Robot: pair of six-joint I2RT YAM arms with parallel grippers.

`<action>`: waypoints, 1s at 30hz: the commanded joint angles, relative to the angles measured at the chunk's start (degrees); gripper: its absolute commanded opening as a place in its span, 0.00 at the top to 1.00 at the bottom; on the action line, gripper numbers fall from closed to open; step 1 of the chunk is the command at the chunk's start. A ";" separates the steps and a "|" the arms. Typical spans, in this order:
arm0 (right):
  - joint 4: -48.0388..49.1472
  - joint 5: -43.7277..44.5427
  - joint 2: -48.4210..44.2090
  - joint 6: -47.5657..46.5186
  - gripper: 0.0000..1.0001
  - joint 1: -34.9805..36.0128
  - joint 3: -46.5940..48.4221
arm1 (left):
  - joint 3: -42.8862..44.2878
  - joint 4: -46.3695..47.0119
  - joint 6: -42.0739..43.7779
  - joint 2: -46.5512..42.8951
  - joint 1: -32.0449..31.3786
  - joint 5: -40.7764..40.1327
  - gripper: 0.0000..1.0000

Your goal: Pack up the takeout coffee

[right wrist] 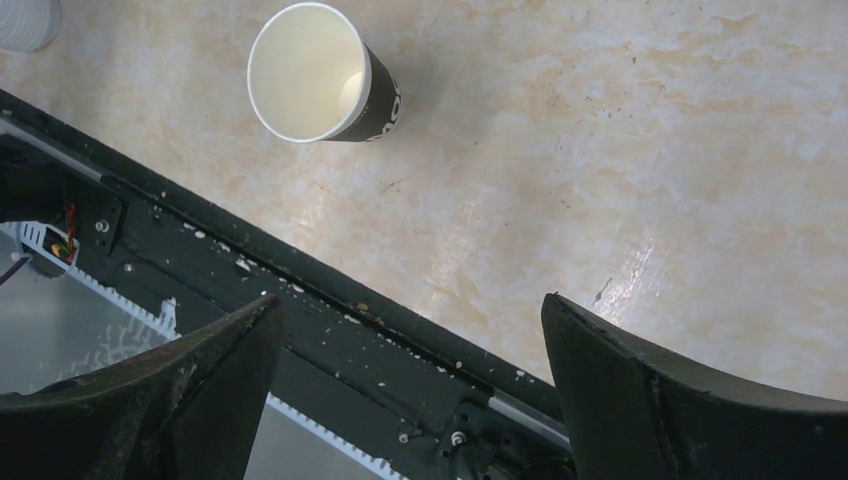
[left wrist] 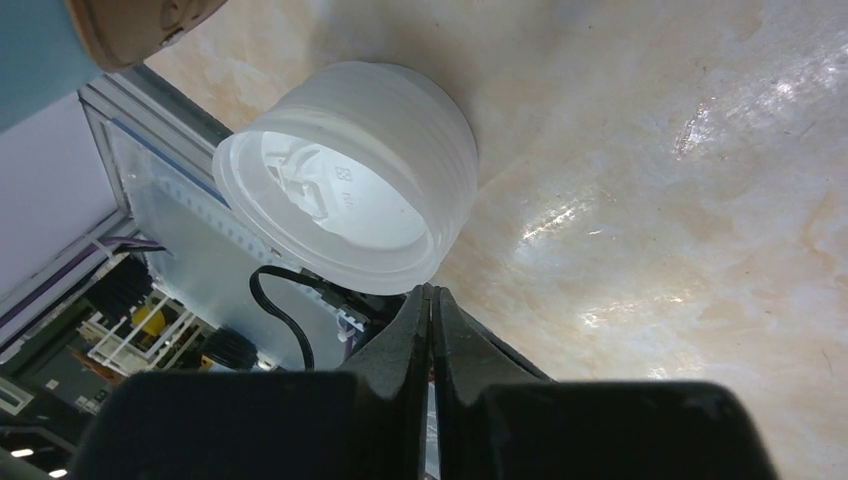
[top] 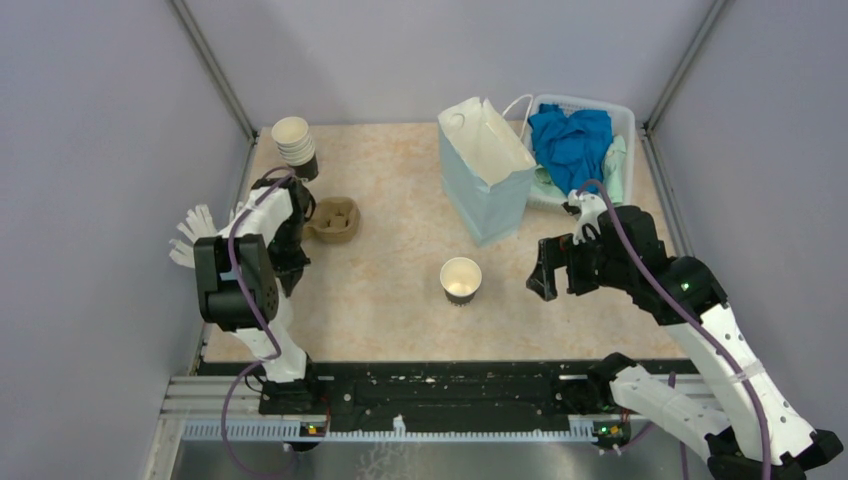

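Note:
The coffee cup [top: 460,280], dark brown with a cream inside, stands upright in the middle of the table with no lid on it; it also shows in the right wrist view [right wrist: 320,75]. My right gripper [top: 545,275] is open and empty, to the right of the cup and apart from it; in the right wrist view [right wrist: 410,330] its jaws are spread wide above the table's near edge. My left gripper [left wrist: 432,300] is shut on nothing, its tips close to a stack of white plastic lids [left wrist: 345,190]. In the top view the stack of lids [top: 190,235] lies at the front left, mostly hidden under the left arm.
A stack of lidless cups [top: 295,140] stands at the back left. A brown pulp cup carrier [top: 333,220] lies in front of it. A pale blue paper bag [top: 485,170] stands open at the back centre. A white basket [top: 625,115] with blue cloth stands to the right of it.

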 commanded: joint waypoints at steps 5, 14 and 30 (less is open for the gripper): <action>1.77 -0.10 -0.61 -0.42 0.01 0.85 -0.33 | 5.36 -0.48 0.43 2.12 -0.26 -2.44 0.70; 1.19 0.31 -1.01 -0.51 0.01 0.88 -0.03 | 3.19 1.78 1.26 3.99 0.52 -3.89 0.67; 0.88 0.43 -1.16 -0.58 0.01 0.89 0.02 | -0.89 4.17 1.96 2.29 2.31 -4.32 0.76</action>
